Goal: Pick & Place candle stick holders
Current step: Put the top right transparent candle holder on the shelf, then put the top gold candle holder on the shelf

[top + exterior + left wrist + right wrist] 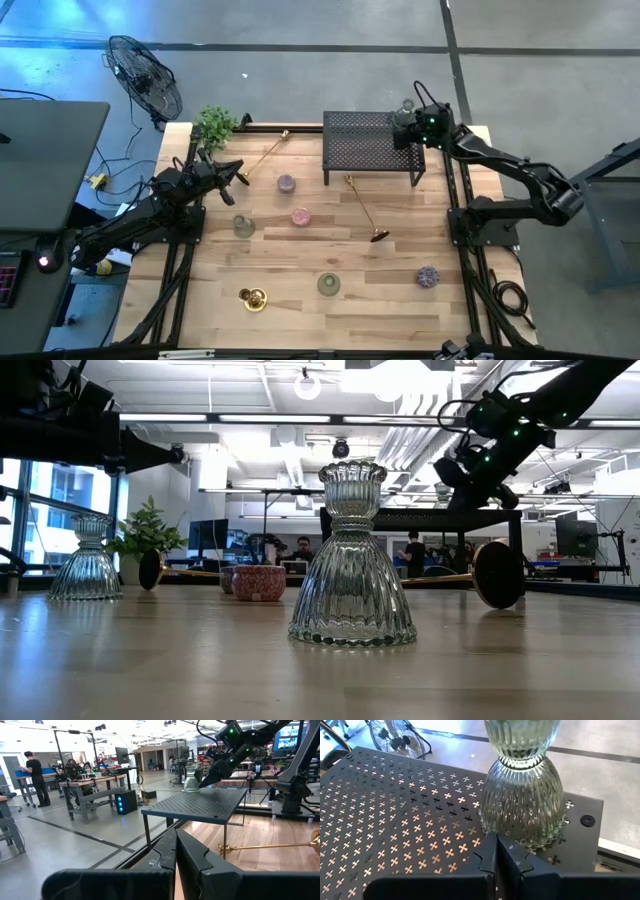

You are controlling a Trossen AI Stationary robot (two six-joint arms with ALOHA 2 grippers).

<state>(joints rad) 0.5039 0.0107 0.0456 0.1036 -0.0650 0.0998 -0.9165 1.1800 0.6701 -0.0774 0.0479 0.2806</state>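
— How many holders do you count?

— Two tall slender brass sticks (364, 208), lying flat. Three clear ribbed glass holders; one (522, 795) stands on the black perforated metal rack (368, 146), just ahead of the right pincer (496, 851), jaws closed, empty.

— The left pincer (175, 851)?

— Closed, empty, far across from that rack.

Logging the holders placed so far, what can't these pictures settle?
- High view: the glass holder on the rack is partly covered by the right gripper.
- Right wrist view: that holder's top is cut off by the picture's edge.
- Low view: the pink cup hides most of whatever stands behind it.
- High view: the gold holder is too small for detail.
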